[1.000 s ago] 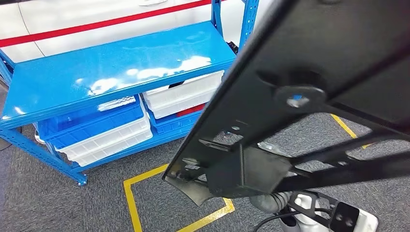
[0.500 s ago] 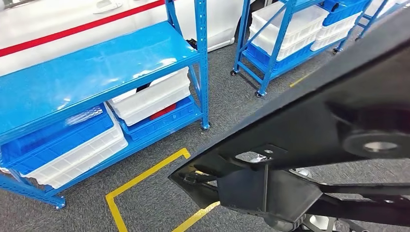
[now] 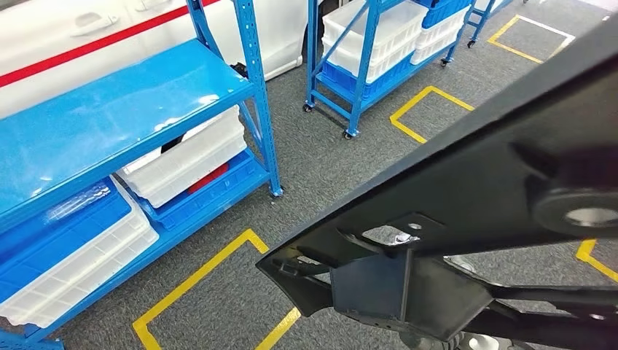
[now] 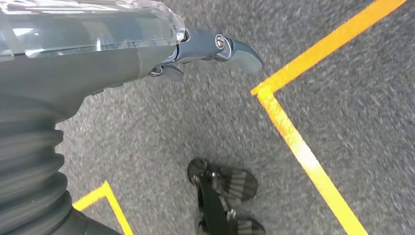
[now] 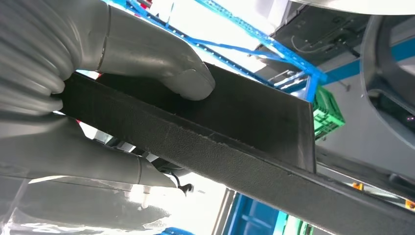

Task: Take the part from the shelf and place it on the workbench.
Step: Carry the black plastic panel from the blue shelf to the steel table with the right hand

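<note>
Black and flat, the part (image 3: 474,189) slants across the head view above the grey floor (image 3: 313,157), off the blue shelf (image 3: 109,117) at the left. The right hand (image 5: 98,98) grips it, thumb pressed on its face and fingers under its edge. The left hand (image 4: 195,49) hangs over a yellow floor line (image 4: 303,147), holding nothing, fingers loosely extended.

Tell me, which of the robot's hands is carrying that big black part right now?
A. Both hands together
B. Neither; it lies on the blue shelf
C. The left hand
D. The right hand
D. In the right wrist view the right hand has its thumb and fingers clamped on the edge of the black part, while the left hand hangs over the grey floor holding nothing.
</note>
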Motion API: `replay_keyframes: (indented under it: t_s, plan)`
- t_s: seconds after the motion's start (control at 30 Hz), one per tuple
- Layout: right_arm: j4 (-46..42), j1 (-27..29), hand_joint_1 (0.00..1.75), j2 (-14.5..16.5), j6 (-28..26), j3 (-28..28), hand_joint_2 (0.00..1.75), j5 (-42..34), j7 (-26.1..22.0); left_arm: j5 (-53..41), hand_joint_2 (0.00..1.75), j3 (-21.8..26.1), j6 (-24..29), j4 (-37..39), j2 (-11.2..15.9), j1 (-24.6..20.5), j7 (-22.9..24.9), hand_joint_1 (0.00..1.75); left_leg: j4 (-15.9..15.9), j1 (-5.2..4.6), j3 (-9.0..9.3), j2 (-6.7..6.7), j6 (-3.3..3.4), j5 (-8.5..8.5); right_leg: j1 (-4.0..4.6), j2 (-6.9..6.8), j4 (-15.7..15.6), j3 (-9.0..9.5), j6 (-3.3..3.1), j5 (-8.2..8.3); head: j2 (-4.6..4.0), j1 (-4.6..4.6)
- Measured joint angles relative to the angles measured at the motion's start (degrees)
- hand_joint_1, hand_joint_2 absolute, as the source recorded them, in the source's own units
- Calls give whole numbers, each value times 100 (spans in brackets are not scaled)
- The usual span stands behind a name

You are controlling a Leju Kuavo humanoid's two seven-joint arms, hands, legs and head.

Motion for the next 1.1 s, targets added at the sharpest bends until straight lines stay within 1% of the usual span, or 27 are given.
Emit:
replay_keyframes:
  t_s: [0.07,0.1,0.13,0.17,0.2,0.23,0.27,0.3,0.33,0.37,0.43,0.47,0.53,0.6,0.63,0.67,0.7,0.73,0.77,0.83,0.87,0.9,0.93,0.97,1.0,1.03,1.1]
  plan:
    - [54,-51,175,-5,94,-12,175,-64,1,-2,175,0,4,0,1,-10,43,0,-52,-2,2,170,54,46,13,-363,516,-242,30,-327,0,1]
    - [101,-76,175,-11,149,-14,175,-79,1,-4,175,0,-2,0,1,-1,57,0,-52,-12,-9,254,66,49,7,-478,899,-415,48,-525,0,1]
    - [163,-90,175,-24,209,-16,175,-78,2,-9,175,0,-13,0,1,7,72,0,-47,-22,-20,342,66,49,-4,-529,1239,-563,66,-661,0,1]
    - [234,-96,175,-45,266,-17,175,-63,5,-17,175,0,-26,0,1,8,81,0,-41,-28,-27,426,64,47,-15,-556,1430,-636,83,-705,0,0]
    - [308,-101,175,-73,310,-16,175,-34,10,-24,175,0,-42,0,1,3,85,0,-32,-29,-32,503,58,42,-26,-578,1396,-591,95,-639,0,0]
    - [382,-110,175,-103,344,-9,175,-3,14,-31,175,0,-58,0,-1,-7,86,0,-19,-29,-32,572,46,32,-36,-617,1138,-430,101,-489,0,0]
    - [447,-125,175,-130,373,2,175,22,17,-36,175,0,-72,0,-4,-16,85,0,3,-29,-29,634,26,14,-42,-706,723,-191,98,-326,0,0]
    - [506,-144,175,-150,397,19,175,43,18,-38,175,0,-85,0,-6,-24,85,0,30,-42,-31,687,-3,-10,-28,-819,346,23,71,-212,0,0]
    - [557,-163,175,-166,417,40,175,57,17,-37,175,0,-95,0,-9,-27,84,0,55,-54,-35,732,-35,-33,-15,-892,75,167,28,-151,0,0]
    - [604,-184,175,-179,443,65,175,66,16,-32,175,0,-100,0,-10,-30,82,0,74,-67,-35,776,-69,-51,3,-933,-56,229,-18,-146,0,0]
    - [707,-269,175,-213,522,144,175,47,15,-4,175,1,-103,0,-18,-35,77,0,79,-73,-23,872,-131,-64,24,-826,-68,201,-105,-142,0,0]
    - [770,-355,175,-238,576,202,175,12,25,13,175,2,-99,0,-27,-42,77,0,93,-61,-17,868,-163,-87,20,-768,-80,192,-140,-126,0,0]
    - [902,-608,175,-294,648,318,175,-101,96,47,175,8,-74,0,-51,-60,94,0,352,-31,-116,638,-216,-289,-1,-649,-107,180,-206,-89,0,-1]
    - [1019,-831,175,-348,671,407,175,-197,227,72,175,16,-24,0,-71,-57,136,0,1059,-11,-436,341,-242,-677,1,-533,-113,164,-247,-64,0,-1]
    - [1073,-892,175,-375,677,443,175,-212,289,77,175,19,0,0,-79,-44,160,0,1466,-9,-632,288,-247,-837,11,-468,-111,154,-258,-57,0,0]
    - [1120,-923,175,-400,675,478,175,-201,329,74,175,21,12,0,-88,-27,181,0,1746,-10,-777,267,-243,-903,22,-398,-108,148,-264,-52,0,0]
    - [1159,-938,175,-422,661,513,175,-175,352,64,175,21,18,0,-99,-14,195,0,1811,-11,-825,259,-231,-849,30,-324,-102,144,-265,-48,0,0]
    - [1192,-949,175,-439,632,545,175,-140,360,47,175,22,18,0,-111,-5,203,0,1632,-12,-761,241,-212,-680,36,-249,-97,146,-264,-46,0,0]
    - [1212,-962,175,-451,593,569,175,-113,359,27,175,21,13,0,-121,-4,206,0,1256,-12,-603,182,-184,-444,38,-179,-92,152,-260,-44,0,0]
    - [1236,-1002,175,-467,522,593,175,-89,356,-10,175,20,3,0,-126,-6,206,0,478,-4,-273,-119,-126,-104,37,-48,-80,140,-230,-31,0,0]
    - [1243,-1018,175,-472,494,598,175,-86,357,-23,175,20,0,0,-126,-3,209,0,259,-8,-184,-238,-106,-38,26,16,-77,117,-198,-15,0,0]
    - [1250,-1022,175,-477,467,602,175,-82,358,-38,175,20,3,0,-126,0,214,0,173,-14,-153,-303,-92,-35,9,83,-80,89,-158,6,0,-1]
    - [1253,-1008,175,-480,434,605,175,-68,362,-55,175,19,9,0,-127,-2,219,0,147,-25,-145,-255,-79,-24,-7,157,-92,66,-113,31,0,-1]
    - [1249,-970,175,-481,402,606,175,-42,363,-70,175,18,18,0,-127,-8,223,0,118,-18,-134,-185,-46,2,-15,172,-94,54,-74,41,0,-1]
    - [1237,-919,175,-482,375,605,175,-6,358,-83,175,17,31,0,-127,-15,223,0,73,-9,-115,-111,-8,31,-2,78,-54,30,-45,11,0,0]
    - [1222,-868,175,-482,359,605,175,39,350,-92,175,16,43,0,-127,-16,221,0,27,-2,-96,-26,32,59,17,-78,76,-32,-22,-83,0,0]
    - [1190,-766,175,-478,349,608,175,110,323,-95,175,15,66,0,-128,8,219,0,-18,-13,-78,154,81,80,39,-436,684,-324,6,-438,0,0]
